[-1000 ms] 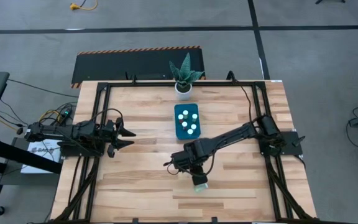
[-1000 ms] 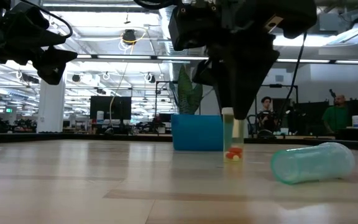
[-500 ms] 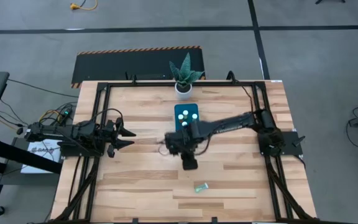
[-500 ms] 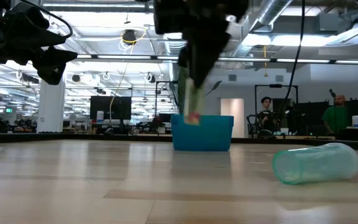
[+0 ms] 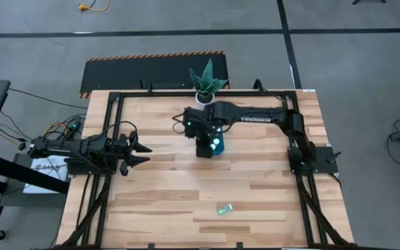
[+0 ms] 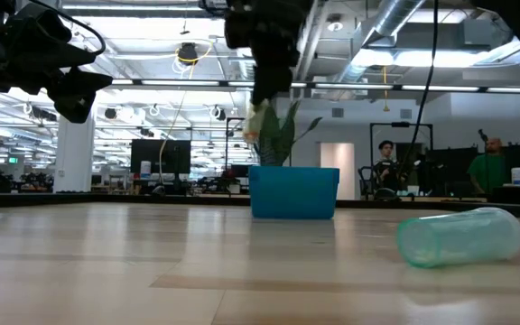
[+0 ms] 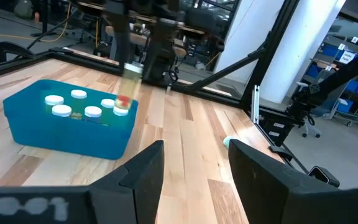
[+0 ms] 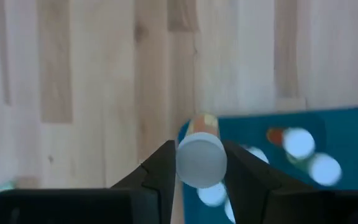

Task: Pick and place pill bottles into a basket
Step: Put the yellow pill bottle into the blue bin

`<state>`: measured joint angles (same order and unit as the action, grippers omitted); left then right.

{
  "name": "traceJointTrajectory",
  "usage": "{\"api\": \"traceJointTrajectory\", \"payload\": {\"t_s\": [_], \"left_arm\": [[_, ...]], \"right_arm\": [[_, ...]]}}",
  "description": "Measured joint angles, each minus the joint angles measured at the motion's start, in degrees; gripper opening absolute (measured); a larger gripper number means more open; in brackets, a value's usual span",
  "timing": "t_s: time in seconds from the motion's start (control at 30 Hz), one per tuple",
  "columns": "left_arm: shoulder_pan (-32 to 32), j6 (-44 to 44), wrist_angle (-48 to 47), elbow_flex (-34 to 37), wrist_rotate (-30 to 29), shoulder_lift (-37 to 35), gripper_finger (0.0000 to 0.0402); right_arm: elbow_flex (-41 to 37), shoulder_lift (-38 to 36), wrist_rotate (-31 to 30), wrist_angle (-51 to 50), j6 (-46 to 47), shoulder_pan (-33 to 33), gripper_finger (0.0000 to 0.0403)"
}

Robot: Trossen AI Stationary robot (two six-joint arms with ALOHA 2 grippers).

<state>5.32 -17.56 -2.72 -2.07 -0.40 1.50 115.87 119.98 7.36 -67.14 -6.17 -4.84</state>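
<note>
Bottle (image 8: pixel 201 158) held in the right gripper (image 8: pixel 199 163), fingers closed on its sides just below the white cap. In the left wrist view the bottle (image 7: pixel 129 87) hangs clear of the bench, cap uppermost, slightly tilted, with red and orange pills visible at its lower end, directly above one short wall of the basket (image 7: pixel 73 134). In the right wrist view the bottle sits over the basket's (image 8: pixel 328 124) corner, partly over bare wood.

Basket: teal, rectangular, on the bench (image 5: pixel 255 180) towards the far edge, roughly mid-width. In the high view the right gripper (image 5: pixel 205 144) covers most of it; only a strip of the basket (image 5: pixel 217 147) shows. At least 5 white-capped bottles (image 7: pixel 73 106) stand inside; 5 caps (image 8: pixel 309 155) show in the right wrist view.

Low view: right gripper (image 6: pixel 262 90) is raised above the basket (image 6: pixel 293 192), the bottle (image 6: pixel 258 122) in it near the basket's left end as seen there.

1 further bottle (image 6: pixel 459 236), pale green and translucent, lies on its side near the front edge of the bench, well apart from the basket; seen in the high view as a small pale shape (image 5: pixel 224 208).

Plant pot (image 5: pixel 205 97) stands at the far edge, just beyond the basket.

Left gripper (image 5: pixel 141 153) waits near the left edge, fingers (image 7: pixel 142 171) parted, holding nothing.
</note>
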Motion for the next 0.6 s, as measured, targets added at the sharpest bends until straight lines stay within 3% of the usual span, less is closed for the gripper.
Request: {"api": "traceJointTrajectory", "payload": {"t_s": [0.23, 0.6], "left_arm": [[-0.01, 0.00, -0.02, -0.02, 0.00, 0.00, 0.0170], [-0.01, 0.00, -0.01, -0.01, 0.00, 0.00, 0.0170]], "right_arm": [[0.00, 0.00, -2.05, -2.77, -3.41, -0.66, 0.0120], [-0.78, 2.96, -2.48, -1.18, -4.86, -0.94, 0.0114]]}}
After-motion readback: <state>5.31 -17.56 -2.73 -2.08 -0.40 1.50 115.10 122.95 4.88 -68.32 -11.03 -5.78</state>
